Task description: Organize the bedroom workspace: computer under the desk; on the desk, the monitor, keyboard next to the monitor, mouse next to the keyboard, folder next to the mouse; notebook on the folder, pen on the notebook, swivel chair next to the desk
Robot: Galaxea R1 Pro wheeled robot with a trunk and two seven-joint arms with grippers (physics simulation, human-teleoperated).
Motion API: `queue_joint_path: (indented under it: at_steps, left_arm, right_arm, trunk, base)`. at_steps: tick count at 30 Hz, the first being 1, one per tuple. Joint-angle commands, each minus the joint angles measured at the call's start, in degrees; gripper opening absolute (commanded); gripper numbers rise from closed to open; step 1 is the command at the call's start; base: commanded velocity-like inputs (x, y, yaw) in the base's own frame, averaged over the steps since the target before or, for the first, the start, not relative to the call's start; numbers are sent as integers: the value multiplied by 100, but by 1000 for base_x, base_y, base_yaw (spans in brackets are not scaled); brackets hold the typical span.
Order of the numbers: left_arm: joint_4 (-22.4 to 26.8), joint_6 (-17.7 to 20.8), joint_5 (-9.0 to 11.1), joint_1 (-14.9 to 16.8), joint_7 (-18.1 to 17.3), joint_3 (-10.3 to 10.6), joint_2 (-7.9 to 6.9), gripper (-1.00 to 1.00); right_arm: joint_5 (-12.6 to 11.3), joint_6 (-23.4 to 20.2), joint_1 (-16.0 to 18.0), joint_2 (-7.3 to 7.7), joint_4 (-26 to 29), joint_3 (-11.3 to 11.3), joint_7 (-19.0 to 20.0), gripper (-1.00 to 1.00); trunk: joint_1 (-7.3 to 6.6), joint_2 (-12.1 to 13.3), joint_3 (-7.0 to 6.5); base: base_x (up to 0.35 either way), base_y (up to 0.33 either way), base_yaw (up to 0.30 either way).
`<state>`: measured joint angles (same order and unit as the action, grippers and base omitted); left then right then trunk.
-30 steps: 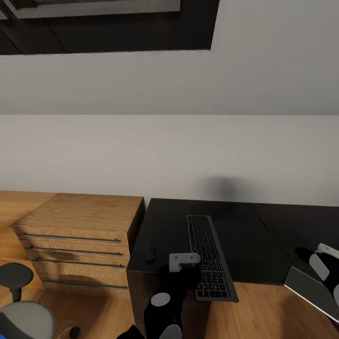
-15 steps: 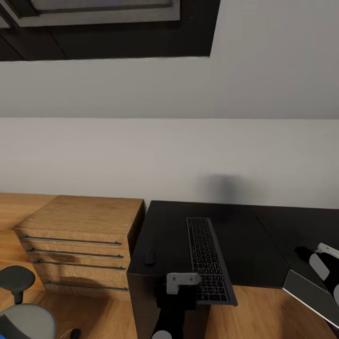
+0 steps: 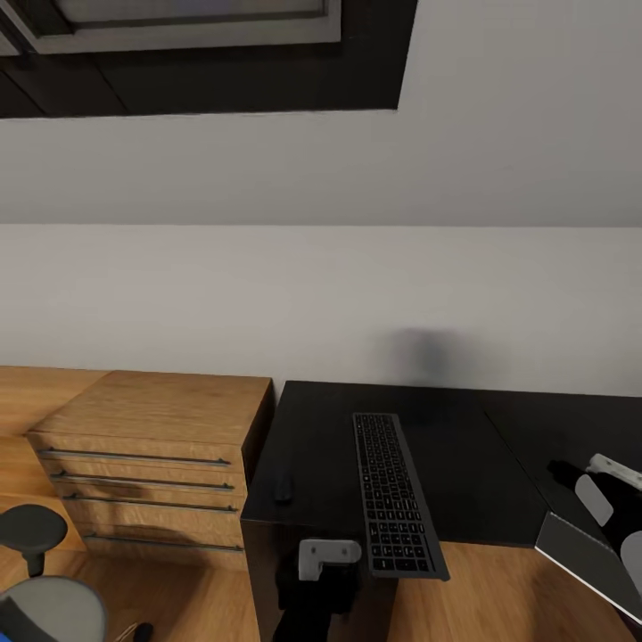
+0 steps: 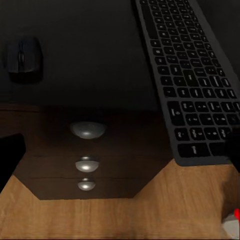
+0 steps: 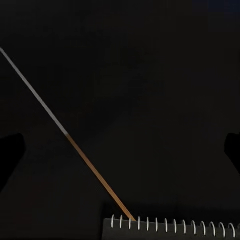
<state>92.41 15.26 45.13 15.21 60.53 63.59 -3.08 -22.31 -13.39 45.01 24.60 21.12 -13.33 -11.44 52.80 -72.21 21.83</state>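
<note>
The keyboard (image 3: 395, 493) lies on the desk (image 3: 464, 464) just beyond the left gripper (image 3: 328, 557), the mouse (image 3: 283, 486) near it. The right gripper (image 3: 599, 489) has a spiral notebook (image 5: 170, 229) near its spread fingers; whether the left is open cannot be told. Stacking seemingly comes next.

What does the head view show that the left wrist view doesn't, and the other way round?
Head view alone: the light-wood chest with long bar handles, the grey swivel chair, the white wall, and the left end effector seen from outside.

Left wrist view alone: the three round silver knobs on the black drawer unit below the desk top.

Both: the long dark-grey keyboard, its near end overhanging the black desk top, and the small black oval mouse beside it.
</note>
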Motion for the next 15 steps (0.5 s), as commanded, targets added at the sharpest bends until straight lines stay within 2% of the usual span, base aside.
queue_joint_path:
  at_steps: [1, 5, 6, 13, 15]
  left_arm:
    - [1, 43, 51, 9, 34, 37, -41, 100]
    - [-56, 37, 189, 9, 37, 201, -236, 100]
    - [-68, 23, 246, 9, 37, 277, -335, 100]
    - [-73, -100, 285, 9, 40, 336, -391, 100]
    - [-74, -143, 291, 9, 44, 346, -399, 100]
  right_arm:
    - [-55, -24, 1, -13, 13, -2, -27, 100]
    - [-54, -29, 2, -45, 9, -4, -32, 100]
    - [-55, -31, 0, -54, 8, -8, -32, 100]
    - [-51, -38, 0, -71, -13, -1, -29, 100]
    - [-36, -38, -1, -153, -18, 4, -28, 100]
  trunk:
    - [0, -4, 7]
    - [0, -4, 7]
    - [0, -4, 7]
    - [0, -4, 7]
    - [0, -4, 7]
  base:
    - [0, 0, -25]
    - [0, 0, -131]
    - [0, 0, -227]
    - [0, 0, -187]
    - [0, 0, -50]
